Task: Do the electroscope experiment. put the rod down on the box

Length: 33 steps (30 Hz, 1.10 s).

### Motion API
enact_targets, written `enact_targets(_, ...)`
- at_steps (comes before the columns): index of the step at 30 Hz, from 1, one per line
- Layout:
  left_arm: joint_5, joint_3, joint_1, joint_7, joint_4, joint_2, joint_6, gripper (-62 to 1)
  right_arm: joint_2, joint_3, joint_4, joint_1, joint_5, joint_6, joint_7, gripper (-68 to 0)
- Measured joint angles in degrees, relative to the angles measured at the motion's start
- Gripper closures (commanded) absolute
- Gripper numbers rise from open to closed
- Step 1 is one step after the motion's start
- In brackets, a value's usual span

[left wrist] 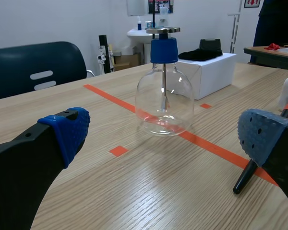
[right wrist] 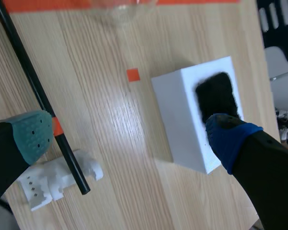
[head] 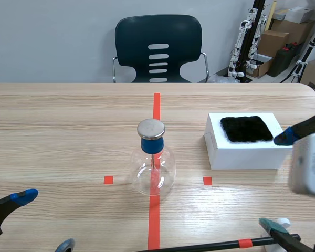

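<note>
The black rod [right wrist: 38,96] with an orange band lies on the table, one end resting on a small white holder [right wrist: 53,179]. My right gripper [right wrist: 130,135] hangs open above the table; its teal finger is next to the rod, its blue finger over the white box [right wrist: 182,120]. Nothing is between the fingers. A black cloth [right wrist: 218,96] lies on top of the box. The glass electroscope flask [head: 153,163] with a blue stopper and metal disc stands on the red centre line. My left gripper [left wrist: 165,134] is open low at the near left, facing the flask [left wrist: 164,100].
The rod [head: 210,245] runs along the table's near edge, its tip [left wrist: 249,172] close to the red centre line. The box [head: 244,147] sits right of the flask. A dark chair [head: 158,48] stands behind the table, with cardboard boxes [head: 283,31] at the back right.
</note>
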<state>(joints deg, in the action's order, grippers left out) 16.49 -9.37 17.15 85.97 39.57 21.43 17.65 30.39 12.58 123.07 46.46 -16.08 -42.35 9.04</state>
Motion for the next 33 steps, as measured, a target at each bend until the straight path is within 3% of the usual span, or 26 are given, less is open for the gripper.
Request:
enact_targets(6,0.0,0.0,0.0,0.0,0.0,0.0,0.0,-62.3,-5.27,11.56,-0.07,5.68,8.81,0.0,14.84,-67.9)
enact_targets(12,0.0,0.0,0.0,0.0,0.0,0.0,0.0,-62.3,-5.77,16.2,-0.28,9.07,26.84,0.04,17.86,-67.9)
enact_targets(15,0.0,0.0,0.0,0.0,0.0,0.0,0.0,-62.3,-5.77,16.81,-1.36,9.62,32.61,0.09,17.27,-67.9)
enact_targets(24,0.0,0.0,0.0,0.0,0.0,0.0,0.0,-62.3,-5.75,16.83,-5.09,9.62,33.59,0.07,16.83,-67.9)
enact_targets(33,0.0,0.0,0.0,0.0,0.0,0.0,0.0,-62.3,-5.75,16.83,-5.09,9.44,33.46,0.07,13.03,-67.9)
